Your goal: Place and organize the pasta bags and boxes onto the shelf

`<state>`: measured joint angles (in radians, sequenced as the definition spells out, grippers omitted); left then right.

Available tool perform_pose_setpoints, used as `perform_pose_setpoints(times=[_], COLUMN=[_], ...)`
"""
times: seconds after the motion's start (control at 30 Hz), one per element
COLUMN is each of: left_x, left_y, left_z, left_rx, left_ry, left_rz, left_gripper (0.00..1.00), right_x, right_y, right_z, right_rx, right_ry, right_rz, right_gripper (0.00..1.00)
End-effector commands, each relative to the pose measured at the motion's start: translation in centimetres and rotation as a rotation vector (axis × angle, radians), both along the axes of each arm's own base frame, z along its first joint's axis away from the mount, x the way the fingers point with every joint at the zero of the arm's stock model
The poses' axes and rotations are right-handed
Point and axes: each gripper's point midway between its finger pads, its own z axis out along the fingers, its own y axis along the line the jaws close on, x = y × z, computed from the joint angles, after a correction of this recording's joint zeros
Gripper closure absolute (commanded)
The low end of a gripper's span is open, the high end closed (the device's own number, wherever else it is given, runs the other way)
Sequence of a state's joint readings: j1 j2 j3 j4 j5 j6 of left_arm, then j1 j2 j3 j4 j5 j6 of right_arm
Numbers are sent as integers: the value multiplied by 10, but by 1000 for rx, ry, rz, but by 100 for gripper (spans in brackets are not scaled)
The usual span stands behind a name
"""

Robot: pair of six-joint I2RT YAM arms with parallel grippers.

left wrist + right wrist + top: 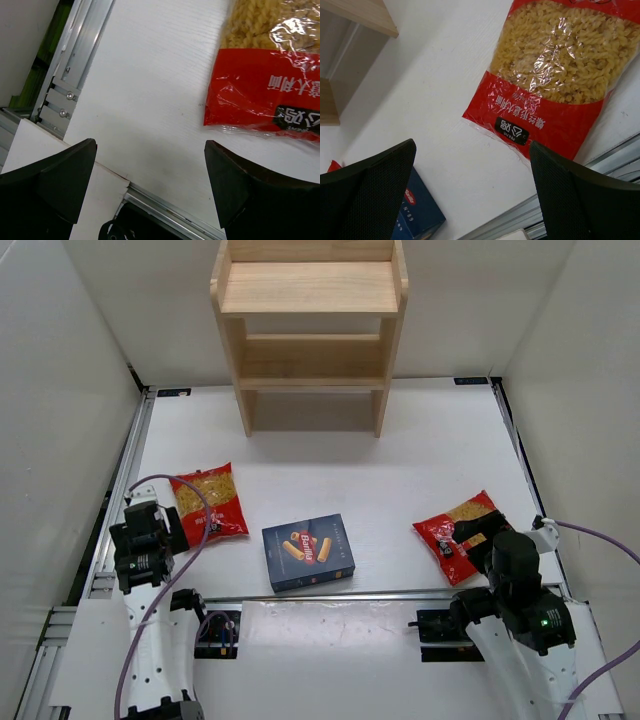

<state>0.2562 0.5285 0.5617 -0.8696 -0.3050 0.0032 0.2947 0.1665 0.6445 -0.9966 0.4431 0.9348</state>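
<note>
Now, left gripper (pixel 150 170): jaws spread wide, holding nothing, low over the table (pixel 400 460) just beside the near edge of the left bag (pixel 208 502).
Right gripper (pixel 472 170): likewise spread and empty, by the near end of the right bag (pixel 455 532).
Box (pixel 308 552): lying flat between the two bags, well apart from the shelf (pixel 312 340).
Bag handling: probably light, floppy, slick film; the loose pasta shifts, so pinch a gathered edge.
Box handling: stiff, likely light; grip across its thin sides.

My white table (pixel 400 460): blue box (pixel 308 552); red bag (pixel 208 502) left of it, second red bag (pixel 445 533) right; wooden shelf (pixel 310 330) beyond it
</note>
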Motion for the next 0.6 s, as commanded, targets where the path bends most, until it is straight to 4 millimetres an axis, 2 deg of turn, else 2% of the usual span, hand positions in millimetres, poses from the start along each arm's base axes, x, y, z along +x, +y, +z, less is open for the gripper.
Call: perform_pose_setpoints(times=[0.0, 0.1, 0.13, 0.2, 0.23, 0.33, 0.37, 0.47, 0.57], left_x=[3, 10, 22, 36, 53, 80, 93, 125, 143], left_y=[-11, -34, -43, -49, -48, -44, -39, -46, -44], left_z=[-4, 3, 15, 26, 33, 30, 22, 16, 11], left_rx=[-40, -123, -155, -178, -195, -194, -196, -187, -129], left_ry=[-7, -1, -10, -1, 28, 123, 183, 204, 204], left_rz=[-50, -151, -202, -241, -245, -243, -227, -266, -263], left_gripper=[0, 0, 0, 0, 0, 0, 0, 0, 0], right_x=[1, 2, 5, 11, 12, 21, 24, 32, 35], right_y=[-4, -2, -1, 5, 9, 15, 15, 23, 24], right_z=[-3, -7, -6, -7, -6, -4, -9, -5, -1], right_rx=[-15, -45, -54, -80, -84, -111, -130, -135, -131], right_ry=[22, 65, 65, 100, 118, 172, 213, 227, 208], right_rz=[-20, 4, 10, 57, 85, 123, 131, 175, 175], right_gripper=[3, 3, 3, 3, 2, 2, 2, 2, 2])
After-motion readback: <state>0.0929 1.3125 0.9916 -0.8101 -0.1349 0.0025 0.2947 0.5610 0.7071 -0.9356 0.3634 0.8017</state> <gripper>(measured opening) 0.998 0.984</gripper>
